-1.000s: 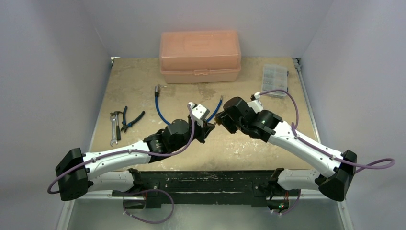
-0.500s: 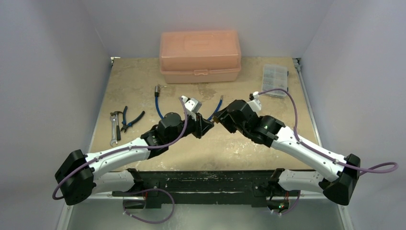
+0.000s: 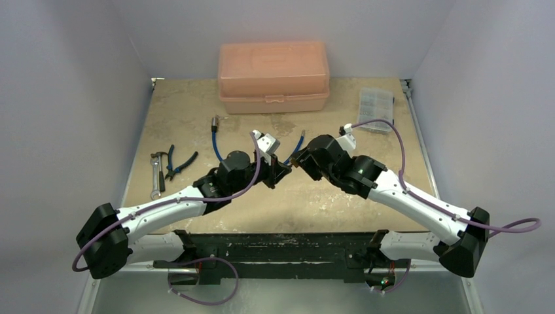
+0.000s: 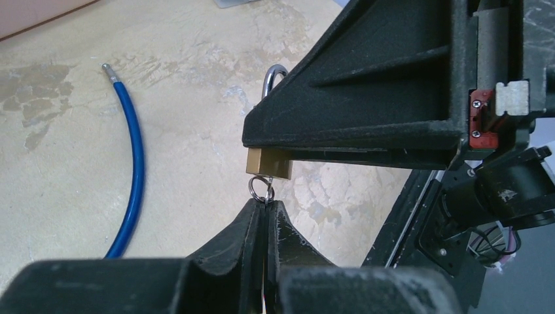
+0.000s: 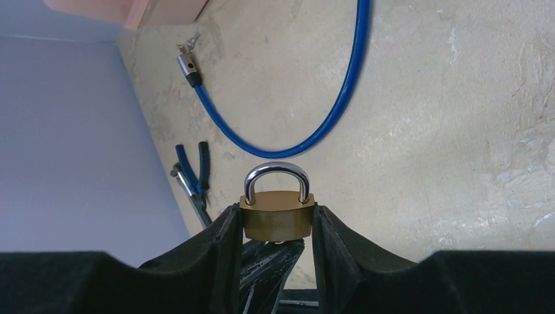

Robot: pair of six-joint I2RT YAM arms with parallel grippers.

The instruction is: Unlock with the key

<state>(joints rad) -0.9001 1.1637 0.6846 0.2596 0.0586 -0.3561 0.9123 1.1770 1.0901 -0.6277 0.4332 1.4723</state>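
Two pale walls (image 3: pixel 65 98) flank mottled tabletop (image 3: pixel 190 111); right end effector (image 5: pixel 275 227) clamps padlock (image 5: pixel 277 214), left end effector (image 4: pixel 265 210) seemingly pinches key (image 4: pixel 262 188).

Tan table (image 3: pixel 190 111) bears toolbox (image 3: pixel 273 77), organizer (image 3: pixel 376 102), blue cable (image 3: pixel 216 147), pliers (image 3: pixel 178 163) (beside a wrench (image 3: pixel 156 176)).

This was a robot test cell fitted out like a small workshop bench. Plain pale walls (image 3: pixel 78 98) closed in a worn, stained tan surface (image 3: pixel 190 111) on three sides. Beyond both end effectors, against the back wall, stood a salmon-pink plastic toolbox (image 3: pixel 273 77). Well to the left of the left end effector (image 3: pixel 285 171) lay blue-handled pliers (image 3: pixel 177 162) and a wrench (image 3: pixel 156 175), with a blue cable (image 3: pixel 214 147) curving nearer to it. Beyond the right end effector (image 3: pixel 298 159), to its right, sat a clear compartment box (image 3: pixel 376 101). A scuffed black rail (image 3: pixel 281 248) carried the arm bases.
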